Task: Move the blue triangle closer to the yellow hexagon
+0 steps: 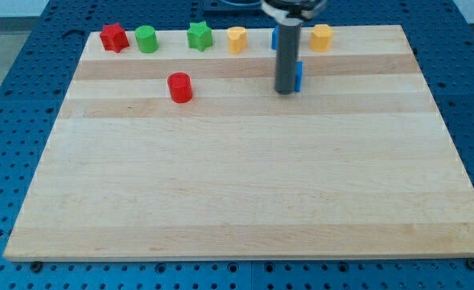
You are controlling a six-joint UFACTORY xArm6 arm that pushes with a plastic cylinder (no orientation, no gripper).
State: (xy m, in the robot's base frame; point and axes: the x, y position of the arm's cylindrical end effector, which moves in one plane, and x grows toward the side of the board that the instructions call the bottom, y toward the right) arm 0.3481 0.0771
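Touching my tip (pixel 286 91), blue triangle (pixel 298 76), its right

2 red blocks (pixel 114 37) (pixel 179 87), 2 green (pixel 146 39) (pixel 199 35), 2 yellow (pixel 237 39) (pixel 322 37), 2 blue (pixel 298 75) (pixel 274 37).

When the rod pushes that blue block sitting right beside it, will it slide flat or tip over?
The blue block looks low and flat-based, so it probably slides rather than tips. My tip sits at its left, mostly hiding it; an off-centre push may spin it. The wooden board looks smooth, so little drag.

The rod (pixel 287 56) hides most of two blue blocks (pixel 298 75).
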